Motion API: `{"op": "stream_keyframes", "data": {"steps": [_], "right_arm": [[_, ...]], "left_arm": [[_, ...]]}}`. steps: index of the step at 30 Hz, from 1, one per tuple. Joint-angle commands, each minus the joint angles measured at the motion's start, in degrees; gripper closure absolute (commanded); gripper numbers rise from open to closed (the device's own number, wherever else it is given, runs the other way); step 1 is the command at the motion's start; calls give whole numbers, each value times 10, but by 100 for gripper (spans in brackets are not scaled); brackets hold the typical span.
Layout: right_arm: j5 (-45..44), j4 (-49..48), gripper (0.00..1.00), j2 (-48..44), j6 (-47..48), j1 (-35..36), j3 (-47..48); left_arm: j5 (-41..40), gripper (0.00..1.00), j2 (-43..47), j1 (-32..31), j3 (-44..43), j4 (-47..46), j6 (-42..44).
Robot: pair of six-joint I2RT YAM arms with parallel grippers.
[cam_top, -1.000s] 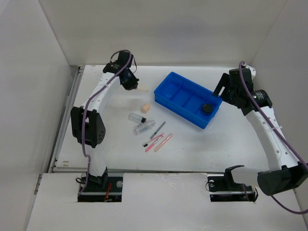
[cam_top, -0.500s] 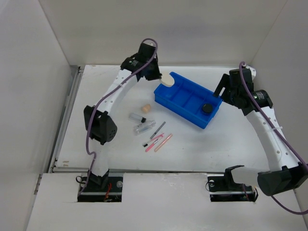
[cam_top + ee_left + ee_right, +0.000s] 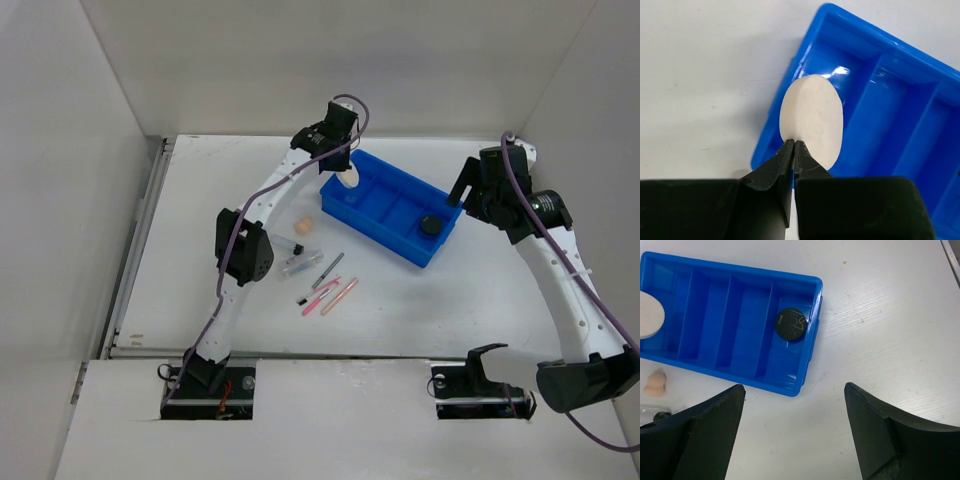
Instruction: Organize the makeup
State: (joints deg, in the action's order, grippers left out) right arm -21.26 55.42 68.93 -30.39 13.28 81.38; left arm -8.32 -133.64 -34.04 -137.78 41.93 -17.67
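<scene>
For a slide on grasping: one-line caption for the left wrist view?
Left gripper pinches a pale round pad over the end of the blue tray.

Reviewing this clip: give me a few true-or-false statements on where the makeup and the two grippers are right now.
1. The left gripper has its jaws shut on a white pad over one end of the blue tray. True.
2. The black compact lies on the table. False: it sits in an end compartment of the tray.
3. The right gripper holds the beige sponge. False: its jaws are open and empty, and the sponge lies on the table beside the tray.
4. The pink sticks lie on the table, outside the tray. True.
</scene>
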Motion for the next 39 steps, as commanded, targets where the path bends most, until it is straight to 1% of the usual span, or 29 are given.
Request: {"op": "stream_keyframes", "data": {"steps": [1, 9, 15, 18, 19, 20, 21, 22, 24, 26, 27, 28, 29, 31, 32, 33, 34, 35, 36, 39], "right_arm": [[-12, 6, 13, -7, 12, -2, 19], [-1, 0, 13, 4, 12, -2, 9], [4, 0, 13, 4, 12, -2, 4], [11, 0, 13, 4, 12, -2, 4], [11, 6, 13, 4, 12, -2, 9], [11, 6, 13, 12, 12, -2, 18], [11, 11, 13, 18, 12, -2, 18], [11, 11, 13, 18, 12, -2, 25], [11, 11, 13, 18, 12, -2, 26], [11, 6, 13, 18, 12, -2, 26], [11, 6, 13, 18, 12, -2, 19], [11, 6, 13, 18, 12, -2, 18], [11, 6, 13, 18, 12, -2, 13], [11, 6, 13, 8, 12, -2, 7], [11, 6, 13, 8, 12, -2, 7], [11, 6, 13, 8, 12, -2, 2], [11, 6, 13, 2, 12, -2, 2], [11, 6, 13, 2, 12, -2, 2], [17, 6, 13, 2, 12, -2, 2], [17, 6, 13, -3, 12, -2, -3]], "left_arm": [[-61, 100, 5, 1, -32, -26, 50], [-56, 100, -31, 1, -32, -39, 55], [-61, 100, -57, 1, -32, -85, 55], [-66, 100, -65, 1, -48, -97, 62], [-66, 98, -73, 1, -54, -97, 62], [-66, 90, -79, 1, -54, -89, 62], [-66, 76, -79, 1, -59, -89, 68], [-66, 68, -79, 1, -59, -83, 68], [-66, 44, -67, 1, -59, -77, 68], [-60, 30, -51, 1, -41, -77, 68], [-60, 29, -29, 1, -35, -77, 68], [-45, 29, -16, 1, -22, -83, 62], [-36, 31, -1, 1, -13, -83, 62], [-21, 31, 51, 1, 14, -101, 47], [-21, 32, 69, 1, 47, -101, 41], [-21, 35, 86, 1, 64, -108, 35], [-15, 43, 118, 1, 83, -113, 35], [-15, 46, 131, 1, 118, -113, 35], [-15, 48, 143, 1, 131, -113, 30], [-21, 50, 169, 1, 167, -78, 30]]}}
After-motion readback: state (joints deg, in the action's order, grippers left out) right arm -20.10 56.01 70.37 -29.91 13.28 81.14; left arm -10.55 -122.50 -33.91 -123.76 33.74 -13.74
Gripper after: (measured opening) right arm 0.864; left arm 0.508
